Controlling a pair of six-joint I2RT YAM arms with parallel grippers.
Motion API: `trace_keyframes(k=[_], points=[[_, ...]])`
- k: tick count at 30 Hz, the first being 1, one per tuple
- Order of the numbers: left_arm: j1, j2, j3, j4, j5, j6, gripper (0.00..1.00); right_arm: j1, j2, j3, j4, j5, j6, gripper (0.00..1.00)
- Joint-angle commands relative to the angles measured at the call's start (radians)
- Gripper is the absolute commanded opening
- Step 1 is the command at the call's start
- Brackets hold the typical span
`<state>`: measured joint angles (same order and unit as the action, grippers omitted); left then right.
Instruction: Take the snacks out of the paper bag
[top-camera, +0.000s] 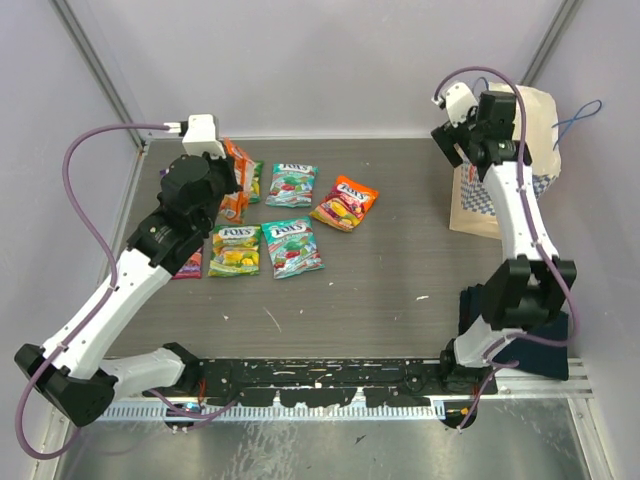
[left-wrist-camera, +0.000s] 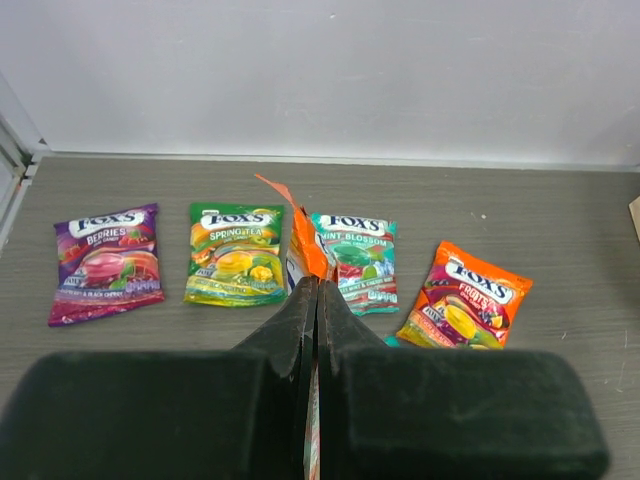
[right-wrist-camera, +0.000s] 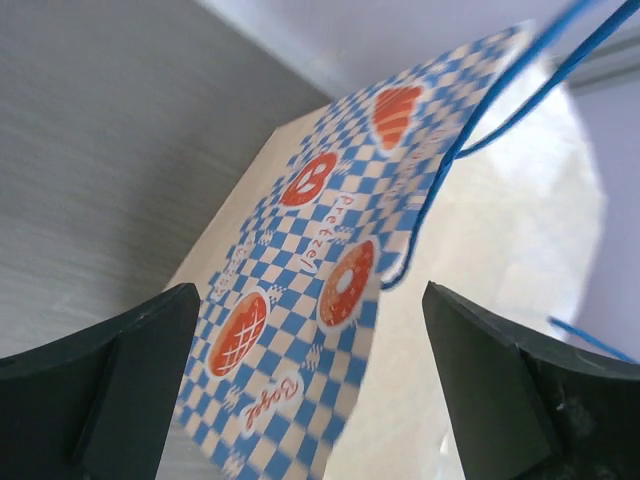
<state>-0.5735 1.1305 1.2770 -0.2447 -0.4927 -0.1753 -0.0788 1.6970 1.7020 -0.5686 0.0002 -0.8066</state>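
Left hand (left-wrist-camera: 317, 287) clenched on orange packet (left-wrist-camera: 306, 240) edge, thin pinch may slip onto teal packet (left-wrist-camera: 356, 262); right hand (right-wrist-camera: 310, 300) released, paper bag (right-wrist-camera: 285, 205) unsupported, could tip.

Robot lab cell, white walls (top-camera: 300, 70), aluminium frame (top-camera: 97, 65)

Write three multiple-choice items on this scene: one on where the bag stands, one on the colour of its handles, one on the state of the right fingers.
1. On the table, the bag stands:
A) far right
B) far left
C) near middle

2. Its handles are:
A) red
B) blue
C) green

3. The right fingers are:
A) shut on a packet
B) shut, empty
C) open

Answers:
1 A, the top view shows it at the back on the right.
2 B, thin blue cords show in the right wrist view.
3 C, the fingers stand wide apart.
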Motion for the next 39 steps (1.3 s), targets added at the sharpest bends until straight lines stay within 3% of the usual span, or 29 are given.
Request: trace_keyframes(k=[1, 6, 10, 15, 19, 22, 25, 33, 39], points=[[0.010, -0.064, -0.008, 0.074, -0.001, -0.017, 0.00, 0.036, -0.236, -0.077, 0.350, 0.204, 0.305, 1.00], [0.012, -0.104, -0.020, 0.038, 0.013, -0.033, 0.00, 0.064, -0.381, -0.067, 0.320, 0.434, 0.645, 1.00], [0.013, -0.136, -0.062, 0.034, 0.031, -0.060, 0.00, 0.141, -0.462, -0.097, 0.253, 0.483, 0.781, 1.00], [0.014, -0.159, -0.110, 0.035, 0.054, -0.106, 0.00, 0.292, -0.587, -0.276, 0.300, 0.377, 0.969, 1.00], [0.014, -0.153, -0.133, 0.026, 0.061, -0.132, 0.00, 0.478, -0.658, -0.520, 0.499, 0.262, 1.116, 1.00], [0.014, -0.153, -0.143, 0.011, 0.063, -0.139, 0.00, 0.636, -0.557, -0.583, 0.538, 0.337, 1.144, 1.00], [0.015, -0.166, -0.168, 0.012, 0.061, -0.141, 0.00, 0.716, -0.417, -0.588, 0.520, 0.376, 1.165, 1.00], [0.031, -0.166, -0.191, -0.011, 0.055, -0.124, 0.00, 0.728, -0.198, -0.634, 0.563, 0.294, 1.276, 0.96], [0.041, -0.143, -0.181, -0.038, 0.065, -0.106, 0.00, 0.686, -0.186, -0.743, 0.630, 0.290, 1.391, 0.90]])
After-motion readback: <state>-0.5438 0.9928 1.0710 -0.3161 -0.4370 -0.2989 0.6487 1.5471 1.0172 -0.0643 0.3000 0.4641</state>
